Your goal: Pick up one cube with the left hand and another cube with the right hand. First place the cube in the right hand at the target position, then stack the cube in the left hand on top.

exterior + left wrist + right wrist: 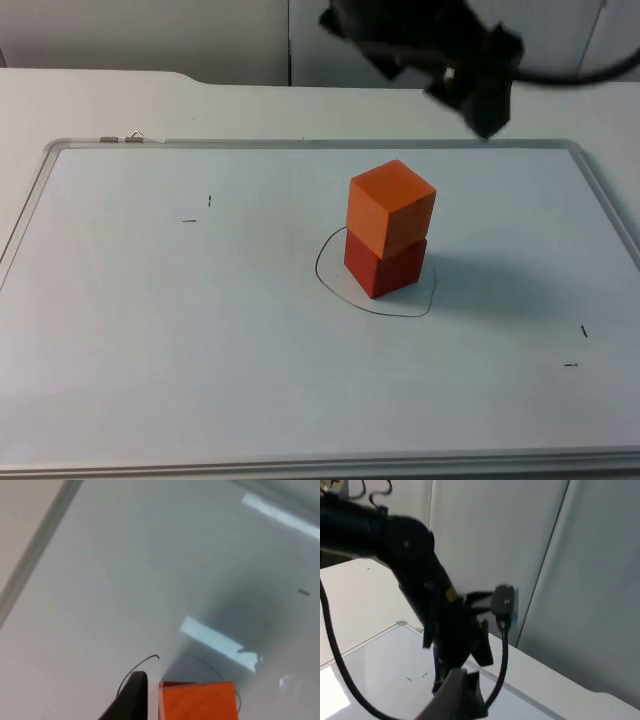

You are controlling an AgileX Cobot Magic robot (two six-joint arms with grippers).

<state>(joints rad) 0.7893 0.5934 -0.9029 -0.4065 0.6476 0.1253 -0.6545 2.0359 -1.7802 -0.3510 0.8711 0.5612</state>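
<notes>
Jaws' width cannot be told on either gripper; neither holds a cube. The top view shows the left gripper (487,108) behind two cubes, the orange cube (392,208) stacked on the red cube (385,268) inside one circle (318,265). The left wrist view catches the orange cube and an edge of the red one; the waiting right gripper (457,700) faces the left arm (420,590).

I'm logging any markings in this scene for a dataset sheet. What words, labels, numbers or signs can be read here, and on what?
None can be read.
The orange cube and the red cube under it have plain faces.
The whiteboard bears only a hand-drawn outline around the stack and a few short pen ticks, no letters.
</notes>
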